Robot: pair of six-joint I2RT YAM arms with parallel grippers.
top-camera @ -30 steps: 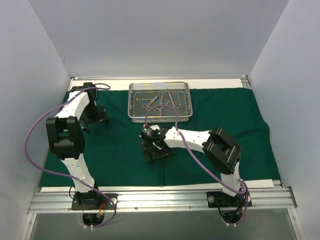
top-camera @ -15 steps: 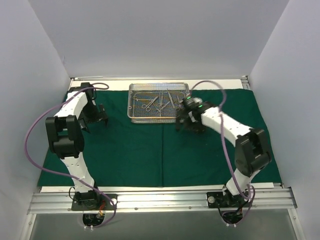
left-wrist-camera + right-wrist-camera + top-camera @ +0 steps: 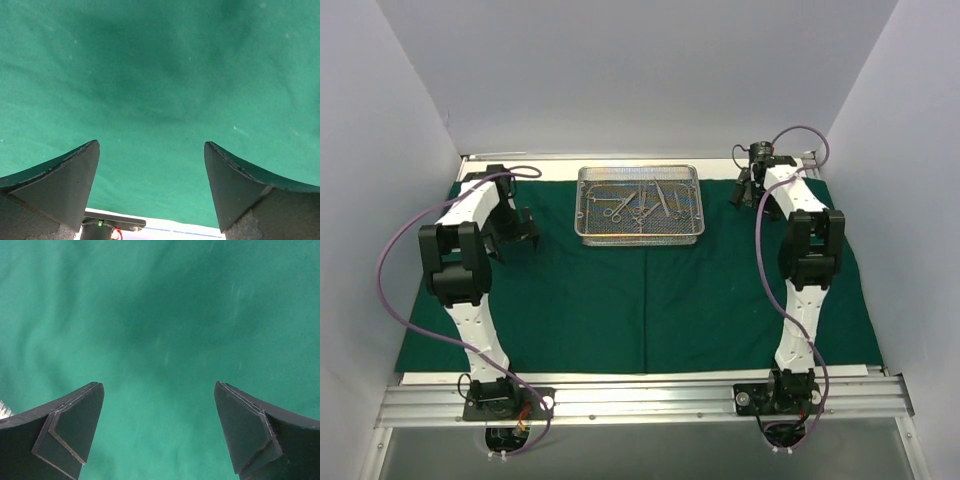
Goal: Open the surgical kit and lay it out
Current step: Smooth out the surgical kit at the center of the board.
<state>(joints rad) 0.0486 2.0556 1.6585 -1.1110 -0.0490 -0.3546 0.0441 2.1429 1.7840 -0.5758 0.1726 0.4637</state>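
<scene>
While the cloth [image 3: 650, 290] is lying spread flat, the tray [image 3: 640, 240] is sitting at its far middle, instruments [image 3: 640, 203] bunched inside; the left gripper [image 3: 520, 238] and right gripper [image 3: 750, 195] are hovering over cloth, jaws apart, empty; unwrapping is looking done, laying-out not yet begun.

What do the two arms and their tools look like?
The left arm and right arm have white rounded shells with chunky black joint blocks. A thin purple cable loops along each. The left tool and right tool are black, each with two broad wedge-shaped fingers tapering to a point.
</scene>
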